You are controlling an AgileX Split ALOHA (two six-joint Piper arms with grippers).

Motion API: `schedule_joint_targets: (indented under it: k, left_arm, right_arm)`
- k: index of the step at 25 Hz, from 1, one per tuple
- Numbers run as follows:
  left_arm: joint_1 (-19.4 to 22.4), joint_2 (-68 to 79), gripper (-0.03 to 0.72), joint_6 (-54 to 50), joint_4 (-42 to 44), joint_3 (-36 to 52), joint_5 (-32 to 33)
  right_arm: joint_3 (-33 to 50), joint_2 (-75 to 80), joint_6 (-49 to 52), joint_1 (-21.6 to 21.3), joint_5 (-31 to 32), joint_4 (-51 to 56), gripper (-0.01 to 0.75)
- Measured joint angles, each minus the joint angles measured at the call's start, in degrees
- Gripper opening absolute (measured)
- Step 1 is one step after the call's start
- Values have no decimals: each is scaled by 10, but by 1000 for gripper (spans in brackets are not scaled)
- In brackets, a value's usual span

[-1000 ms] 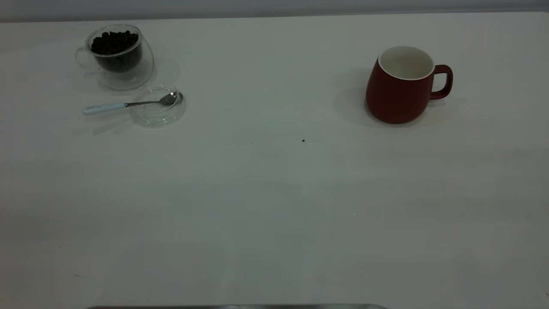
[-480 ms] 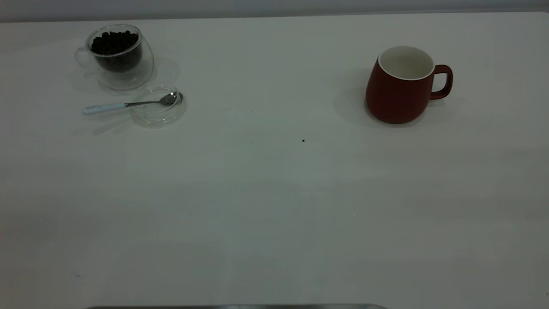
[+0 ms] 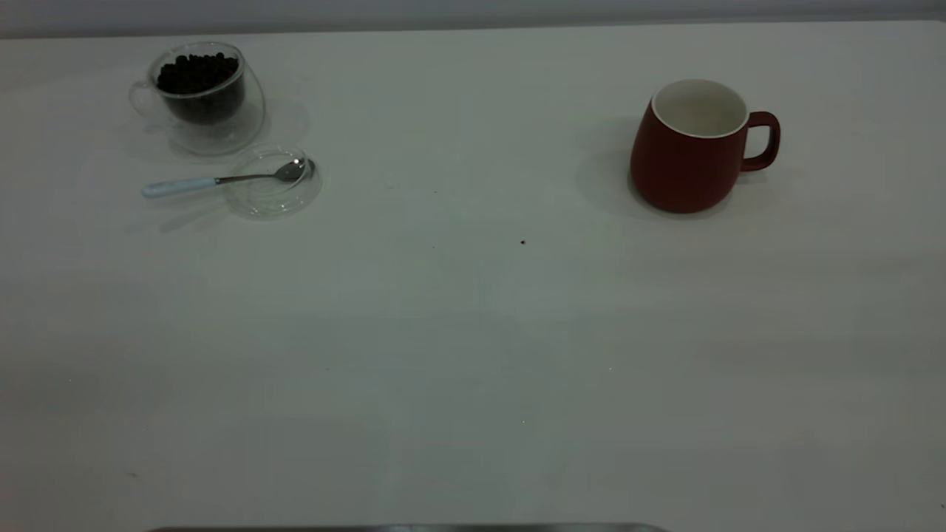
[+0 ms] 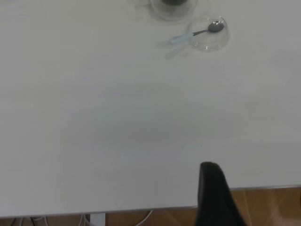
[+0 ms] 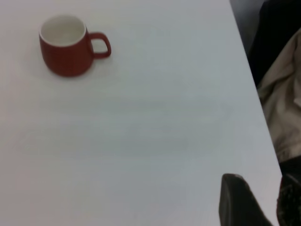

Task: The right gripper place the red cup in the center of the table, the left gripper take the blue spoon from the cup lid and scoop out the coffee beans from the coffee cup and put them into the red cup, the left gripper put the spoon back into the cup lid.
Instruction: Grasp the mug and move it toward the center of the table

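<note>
Nothing had shifted in that last second: the red cup (image 3: 691,148) stood untouched on the tabletop's (image 3: 473,355) right side, so no step had begun. The right tool (image 5: 263,202) hung released; the left tool was open.

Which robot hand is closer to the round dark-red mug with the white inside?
Right. The right gripper sits near the table's edge on the dark-red mug's side; the left gripper waits on the spoon's side.
</note>
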Motion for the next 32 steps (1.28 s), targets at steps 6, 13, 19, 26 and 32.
schedule_joint_targets:
  k: [6, 13, 19, 26, 32]
  left_arm:
    - [0, 0, 487, -1, 0, 0, 0]
    - [0, 0, 487, -1, 0, 0, 0]
    - [0, 0, 487, -1, 0, 0, 0]
    - [0, 0, 487, -1, 0, 0, 0]
    - [0, 0, 487, -1, 0, 0, 0]
  right_arm:
    - [-10, 119, -67, 0, -113, 67, 379]
    - [-10, 366, -128, 0, -361, 152, 493]
    - [-46, 627, -228, 0, -461, 299, 494]
    - [-205, 886, -311, 0, -427, 431, 494]
    - [-322, 1048, -333, 0, -403, 450, 494]
